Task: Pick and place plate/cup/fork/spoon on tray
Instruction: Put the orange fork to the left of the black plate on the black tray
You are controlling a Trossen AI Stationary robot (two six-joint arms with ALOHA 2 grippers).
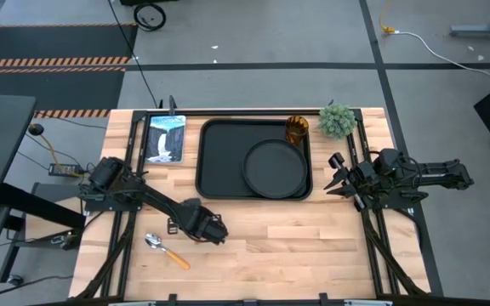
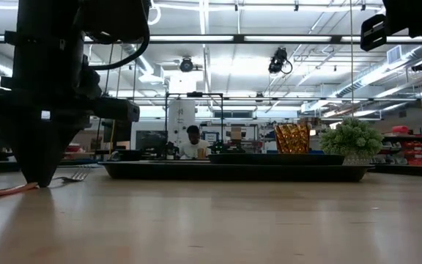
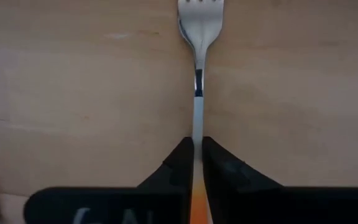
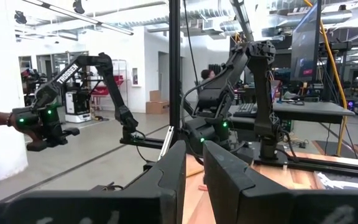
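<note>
The fork (image 3: 199,68) lies on the wooden table, with its silver tines (image 3: 201,18) pointing away from my left gripper (image 3: 197,142). That gripper is down at the table near the front left (image 1: 213,231) and is shut on the fork. The spoon (image 1: 167,251) lies on the table to its near left. The black tray (image 1: 215,161) holds the round plate (image 1: 275,167), and the amber cup (image 1: 297,129) stands in its far right corner. My right gripper (image 1: 332,177) hovers to the right of the tray, empty, with its fingers close together. My left gripper pinches the fork's handle (image 3: 197,127) between its two fingers, where the silver neck meets the orange part. The fingers come from above and point down at the table (image 2: 41,182). The fork lies flat on the table with its tines (image 2: 74,177) sticking out past the fingers.
A small green plant (image 1: 337,119) stands at the tray's far right corner. A blue-white picture card (image 1: 165,138) lies to the left of the tray. Bare wood runs along the table's near side (image 1: 313,246). A person shows far off in the room (image 2: 193,143).
</note>
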